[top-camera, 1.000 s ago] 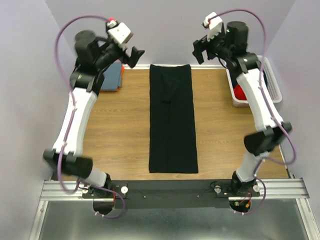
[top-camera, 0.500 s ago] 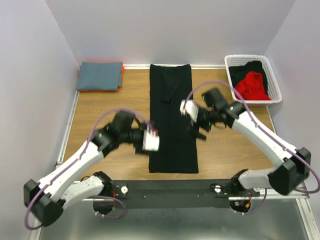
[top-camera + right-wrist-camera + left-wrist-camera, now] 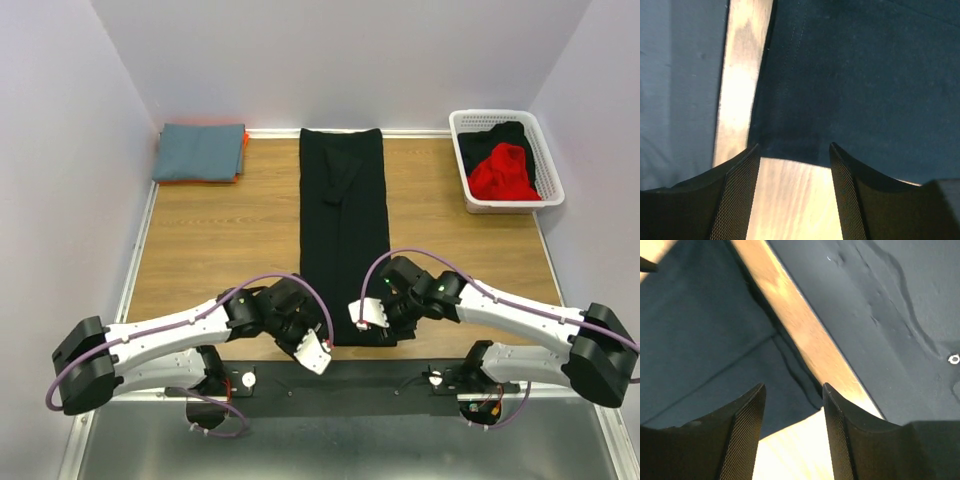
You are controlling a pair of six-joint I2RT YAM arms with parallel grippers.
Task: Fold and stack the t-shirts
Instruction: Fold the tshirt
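A black t-shirt (image 3: 342, 230), folded into a long narrow strip, lies down the middle of the wooden table (image 3: 220, 250). My left gripper (image 3: 305, 336) is open and empty, low over the strip's near left corner; in the left wrist view (image 3: 793, 390) that corner (image 3: 790, 390) lies just ahead of the fingertips. My right gripper (image 3: 386, 334) is open and empty at the near right corner; in the right wrist view (image 3: 794, 147) the shirt's near edge (image 3: 850, 80) lies just beyond the fingertips, with bare wood between the fingers.
A folded grey-blue shirt (image 3: 200, 152) lies on an orange one at the far left corner. A white basket (image 3: 550, 160) at the far right holds a red shirt (image 3: 503, 172) and a black one. The black base rail (image 3: 350, 375) runs just in front of the shirt's near edge.
Both arms swung from high at the back of the table down to the near edge. The grippers now sit at the strip's two near corners. The shirt has not moved.
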